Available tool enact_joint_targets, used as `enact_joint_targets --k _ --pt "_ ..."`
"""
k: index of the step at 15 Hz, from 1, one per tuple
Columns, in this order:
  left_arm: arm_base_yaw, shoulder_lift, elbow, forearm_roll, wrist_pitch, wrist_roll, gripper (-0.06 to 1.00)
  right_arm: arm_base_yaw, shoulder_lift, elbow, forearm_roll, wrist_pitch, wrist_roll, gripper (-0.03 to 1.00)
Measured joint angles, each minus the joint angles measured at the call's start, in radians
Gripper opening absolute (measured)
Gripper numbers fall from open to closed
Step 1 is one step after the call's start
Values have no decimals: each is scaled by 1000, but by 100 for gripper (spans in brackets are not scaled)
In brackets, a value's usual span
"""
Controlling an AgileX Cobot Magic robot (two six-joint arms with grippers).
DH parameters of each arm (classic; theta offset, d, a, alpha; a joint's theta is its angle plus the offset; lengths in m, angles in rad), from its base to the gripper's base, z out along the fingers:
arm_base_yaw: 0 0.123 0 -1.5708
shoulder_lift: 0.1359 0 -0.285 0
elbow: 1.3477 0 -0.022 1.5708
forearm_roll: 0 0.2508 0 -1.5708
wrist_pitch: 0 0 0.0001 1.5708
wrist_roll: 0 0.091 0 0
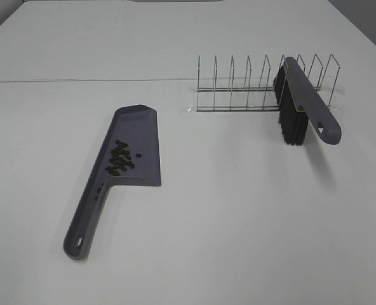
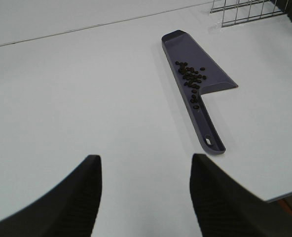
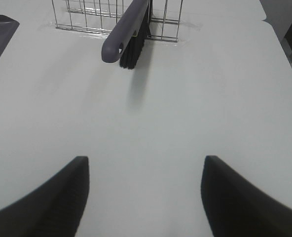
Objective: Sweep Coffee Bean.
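A grey-purple dustpan lies flat on the white table, left of centre, handle toward the front. A cluster of dark coffee beans sits inside it near the handle. Dustpan and beans also show in the left wrist view. A grey brush with black bristles rests propped in a wire rack, also in the right wrist view. Neither arm shows in the exterior view. My left gripper is open and empty, well short of the dustpan. My right gripper is open and empty, short of the brush.
The wire rack with several upright dividers stands at the back right. A seam line crosses the white table behind the dustpan. The table's front edge shows in the left wrist view.
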Motion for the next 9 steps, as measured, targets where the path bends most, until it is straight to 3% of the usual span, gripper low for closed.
enact_joint_targets --k 9 --pt "-31 0 0 1 0 0 53 0 0 0 1 0 0 63"
